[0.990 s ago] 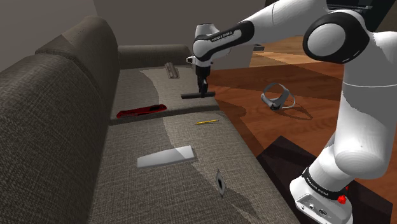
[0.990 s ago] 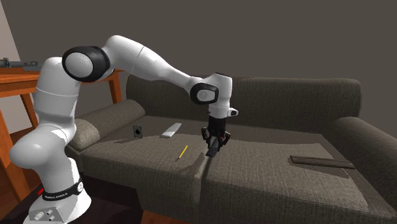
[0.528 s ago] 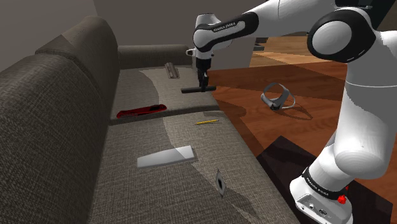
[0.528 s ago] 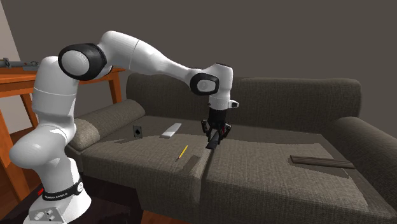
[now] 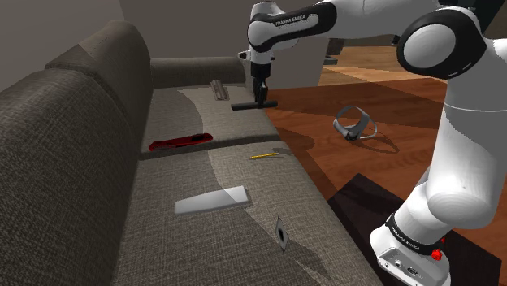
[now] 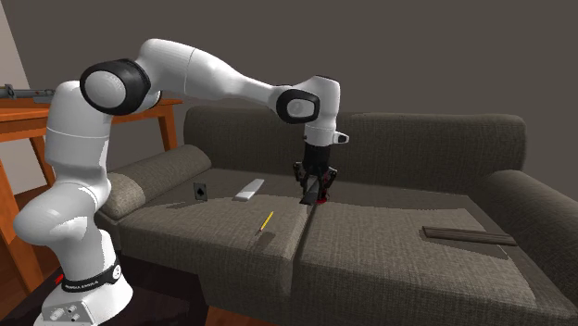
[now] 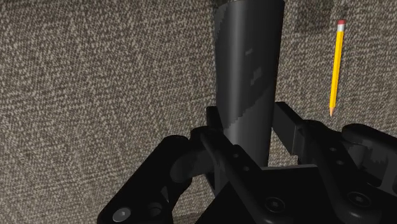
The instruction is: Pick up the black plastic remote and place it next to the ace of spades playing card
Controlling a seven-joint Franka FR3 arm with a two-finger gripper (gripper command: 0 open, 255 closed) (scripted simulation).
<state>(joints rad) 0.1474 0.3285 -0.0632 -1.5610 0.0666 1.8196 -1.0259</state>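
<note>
Lifted higher over the last second, the black remote [image 5: 254,106] now hangs clear of the sofa [image 5: 81,154] seat as the white arm [image 5: 366,20] draws upward.

From the shoulder view we see the tool [image 5: 260,99] closed across the remote's narrow width, a little off its middle, with the bar riding level. It is well apart from the playing card [image 5: 281,232], which sits near the seat's front edge by the stand. A yellow pencil [image 5: 264,154] and a pale flat slab [image 5: 211,199] lie between them.

In the second exterior view, the tool [image 6: 315,185] hovers above the seam between the cushions with the remote [image 6: 312,198] slanting beneath it. The card [image 6: 200,191] waits towards that view's left, near the slab [image 6: 248,190].

At the wrist, the remote [image 7: 248,76] juts forward from the tool [image 7: 247,130], its fingers [image 7: 284,124] pressed to either side. The pencil [image 7: 336,67] lies on the fabric below.

We judge the remote stiff, light and smooth-cased. It could swing in the clamp if gripped far from its middle, so the narrow sides near the centre are the place to hold it.
</note>
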